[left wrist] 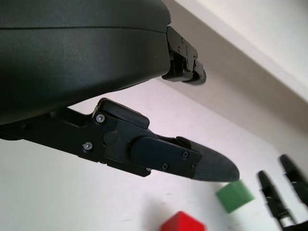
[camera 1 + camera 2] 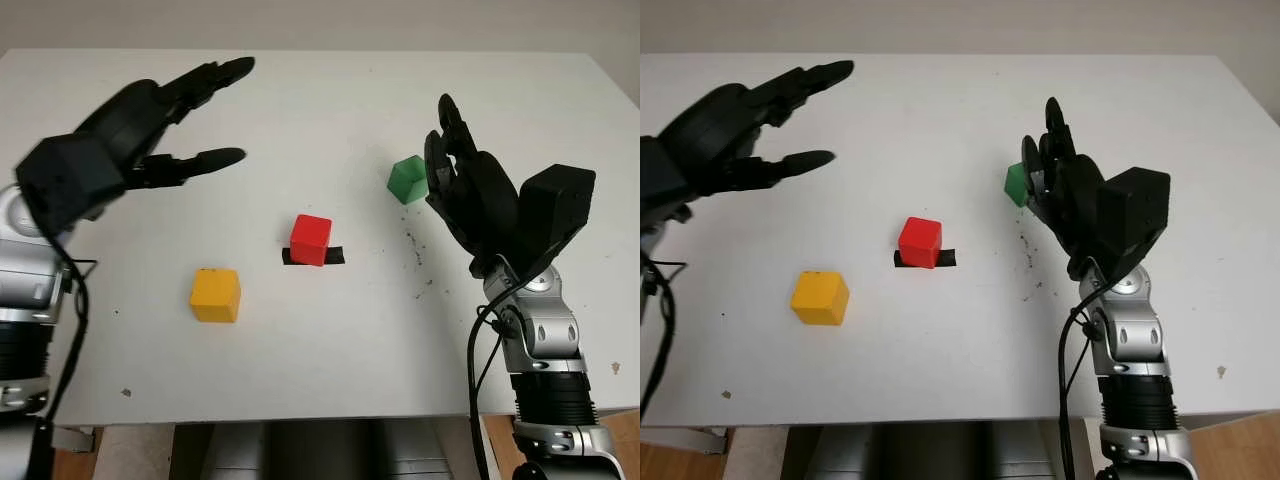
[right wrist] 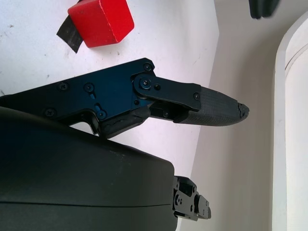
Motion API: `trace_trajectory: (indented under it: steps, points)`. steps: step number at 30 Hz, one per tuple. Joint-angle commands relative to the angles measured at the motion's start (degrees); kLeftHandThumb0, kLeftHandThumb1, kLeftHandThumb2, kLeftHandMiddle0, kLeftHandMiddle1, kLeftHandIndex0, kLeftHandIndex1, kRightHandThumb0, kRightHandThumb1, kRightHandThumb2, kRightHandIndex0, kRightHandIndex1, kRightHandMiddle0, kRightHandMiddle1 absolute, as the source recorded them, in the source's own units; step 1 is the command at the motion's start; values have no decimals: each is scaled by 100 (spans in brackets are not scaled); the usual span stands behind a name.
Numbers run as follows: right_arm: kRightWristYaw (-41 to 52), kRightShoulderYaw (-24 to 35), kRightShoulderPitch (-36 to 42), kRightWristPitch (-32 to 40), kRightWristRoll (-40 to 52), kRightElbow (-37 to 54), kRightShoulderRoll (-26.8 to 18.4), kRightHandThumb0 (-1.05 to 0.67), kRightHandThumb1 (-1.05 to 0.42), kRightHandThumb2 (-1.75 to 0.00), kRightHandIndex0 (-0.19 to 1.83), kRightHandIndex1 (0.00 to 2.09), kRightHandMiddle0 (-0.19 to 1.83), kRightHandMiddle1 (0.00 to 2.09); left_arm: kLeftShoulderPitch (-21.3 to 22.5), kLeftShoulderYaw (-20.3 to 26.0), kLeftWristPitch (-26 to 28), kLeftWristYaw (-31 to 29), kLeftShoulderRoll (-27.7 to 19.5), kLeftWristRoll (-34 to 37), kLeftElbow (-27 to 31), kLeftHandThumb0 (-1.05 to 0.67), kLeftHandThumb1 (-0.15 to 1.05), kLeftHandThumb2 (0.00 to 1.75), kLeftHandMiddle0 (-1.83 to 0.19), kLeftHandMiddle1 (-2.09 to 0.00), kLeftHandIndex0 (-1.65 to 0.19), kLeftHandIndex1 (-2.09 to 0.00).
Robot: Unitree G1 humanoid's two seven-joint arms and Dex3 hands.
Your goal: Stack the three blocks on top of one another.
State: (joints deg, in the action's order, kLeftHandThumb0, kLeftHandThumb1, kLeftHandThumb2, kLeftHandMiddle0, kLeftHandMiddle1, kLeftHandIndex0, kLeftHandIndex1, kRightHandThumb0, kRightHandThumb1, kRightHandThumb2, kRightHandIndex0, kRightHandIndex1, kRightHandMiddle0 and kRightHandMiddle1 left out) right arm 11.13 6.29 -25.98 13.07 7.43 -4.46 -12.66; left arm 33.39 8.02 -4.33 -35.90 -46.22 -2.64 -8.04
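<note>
A red block (image 2: 311, 239) sits mid-table on a strip of black tape (image 2: 336, 256). A yellow block (image 2: 215, 295) lies to its front left. A green block (image 2: 407, 179) stands to the right and a little farther back. My right hand (image 2: 452, 160) is open just to the right of the green block, its fingers raised beside it, holding nothing. My left hand (image 2: 205, 115) is open and hovers above the table's left side, well away from the blocks. The left wrist view shows the green block (image 1: 234, 196) and the top of the red block (image 1: 183, 223). The right wrist view shows the red block (image 3: 101, 21).
The white table (image 2: 320, 350) ends at a front edge near the picture's bottom. Small dark specks (image 2: 418, 262) mark the surface in front of the green block. Cables (image 2: 478, 350) hang along my right forearm.
</note>
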Motion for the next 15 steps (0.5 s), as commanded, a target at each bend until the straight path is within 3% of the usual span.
trace_trajectory:
  steps: [1, 8, 15]
  points:
    - [19, 23, -53, -16, 31, 5, -19, -76, -105, -63, -19, 0, -19, 0, -221, 29, -36, -170, -324, -86, 130, -91, 104, 9, 4, -5, -25, -12]
    - [51, 16, -100, 64, 42, 8, -18, -74, -105, -62, -19, 0, -19, 0, -923, 99, 69, -544, -797, -169, 780, -90, 100, 5, 11, -4, -24, -8]
    - [56, 31, -85, -12, 6, -23, -50, -76, -105, -62, -19, 0, -19, 0, -1512, 210, -72, -596, -945, -183, 1199, -88, 100, 5, 14, -5, -22, -6]
